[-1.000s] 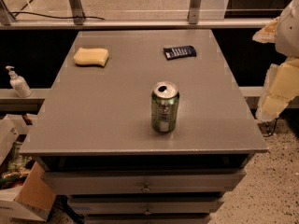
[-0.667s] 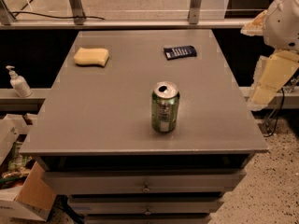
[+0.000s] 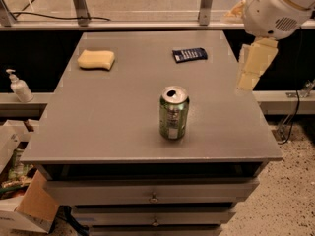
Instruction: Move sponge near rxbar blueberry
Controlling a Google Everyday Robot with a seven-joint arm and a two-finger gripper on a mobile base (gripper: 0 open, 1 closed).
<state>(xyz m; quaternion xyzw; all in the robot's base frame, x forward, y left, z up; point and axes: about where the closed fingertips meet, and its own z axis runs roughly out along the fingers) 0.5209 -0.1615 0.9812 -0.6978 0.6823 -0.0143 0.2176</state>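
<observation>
The pale yellow sponge [image 3: 96, 59] lies at the back left of the grey table [image 3: 118, 122]. The dark navy rxbar blueberry [image 3: 189, 54] lies flat at the back right, well apart from the sponge. My gripper [image 3: 252, 65] hangs from the white arm over the table's right edge, right of the rxbar, with cream-coloured fingers pointing down. It holds nothing that I can see.
A green soda can [image 3: 173, 112] stands upright in the middle front of the table. A soap dispenser [image 3: 18, 87] stands on a ledge at left. Cardboard boxes [image 3: 19, 200] lie on the floor at lower left. Drawers sit under the tabletop.
The arm has swung in from the right edge toward the table, and the gripper is now over the table's right side. The sponge, rxbar and can have not moved.
</observation>
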